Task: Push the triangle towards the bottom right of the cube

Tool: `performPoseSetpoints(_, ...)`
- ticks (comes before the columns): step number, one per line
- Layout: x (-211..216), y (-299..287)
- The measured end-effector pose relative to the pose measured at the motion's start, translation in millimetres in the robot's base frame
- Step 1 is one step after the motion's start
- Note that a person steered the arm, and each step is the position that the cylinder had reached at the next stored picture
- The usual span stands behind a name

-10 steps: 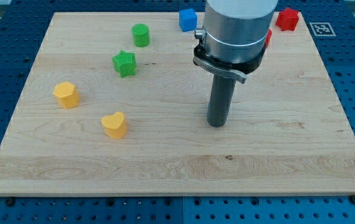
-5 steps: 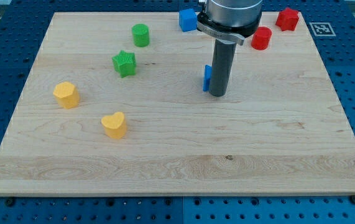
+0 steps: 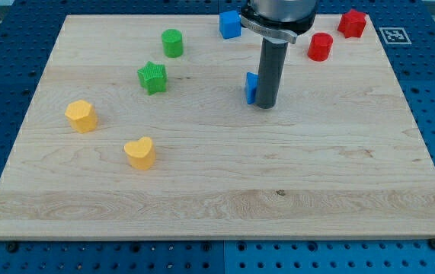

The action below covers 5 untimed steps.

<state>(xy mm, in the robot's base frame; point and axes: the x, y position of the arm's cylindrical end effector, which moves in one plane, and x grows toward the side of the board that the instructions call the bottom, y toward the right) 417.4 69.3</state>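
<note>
My tip (image 3: 267, 106) rests on the board a little above its middle. A blue triangle (image 3: 251, 87) stands just to the rod's left, touching it or nearly so; the rod hides most of it. The blue cube (image 3: 229, 24) sits at the view's top edge, above and left of the triangle.
A red cylinder (image 3: 320, 47) and a red star-like block (image 3: 352, 23) are at the top right. A green cylinder (image 3: 172, 43) and green star (image 3: 152, 78) are at upper left. A yellow hexagon-like block (image 3: 81, 116) and yellow heart (image 3: 139, 152) are at left.
My tip has moved up the view from the board's middle. The blue triangle, hidden behind the rod before, now shows on its left and has shifted slightly up.
</note>
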Motion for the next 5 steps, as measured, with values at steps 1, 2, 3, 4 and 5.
performPoseSetpoints(1, 4.0, -11.6)
performPoseSetpoints(2, 5.2, -27.2)
performPoseSetpoints(3, -16.3, -27.2)
performPoseSetpoints(4, -38.3, -25.0)
performPoseSetpoints(5, -38.3, 0.9)
